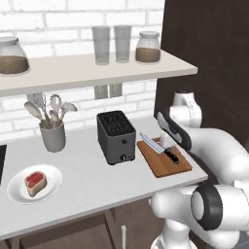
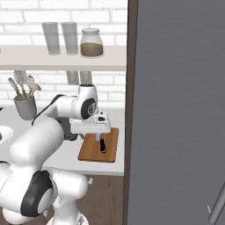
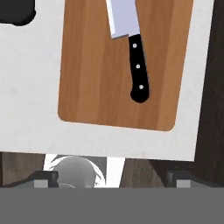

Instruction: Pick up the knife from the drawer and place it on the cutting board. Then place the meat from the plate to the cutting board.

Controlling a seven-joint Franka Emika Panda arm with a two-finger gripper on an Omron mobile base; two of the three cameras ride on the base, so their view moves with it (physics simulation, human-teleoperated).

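Observation:
The knife (image 1: 158,147) lies flat on the cutting board (image 1: 168,165), silver blade toward the toaster and black handle (image 3: 138,65) toward the counter's front edge. My gripper (image 1: 167,142) hangs open just above the handle, holding nothing. In the hand view its fingertips (image 3: 43,178) stand wide apart below the board (image 3: 92,65), and the gripper (image 3: 112,178) is empty. From the right, the gripper (image 2: 100,133) hovers over the knife (image 2: 102,145) and board (image 2: 93,152). The meat (image 1: 35,182) rests on the white plate (image 1: 54,176) at the counter's left front.
A black toaster (image 1: 115,136) stands just left of the board. A grey cup of spoons and ladles (image 1: 52,135) sits further left by the brick wall. A shelf (image 1: 73,73) above holds jars and glasses. A tall dark cabinet (image 2: 176,110) borders the counter's right end.

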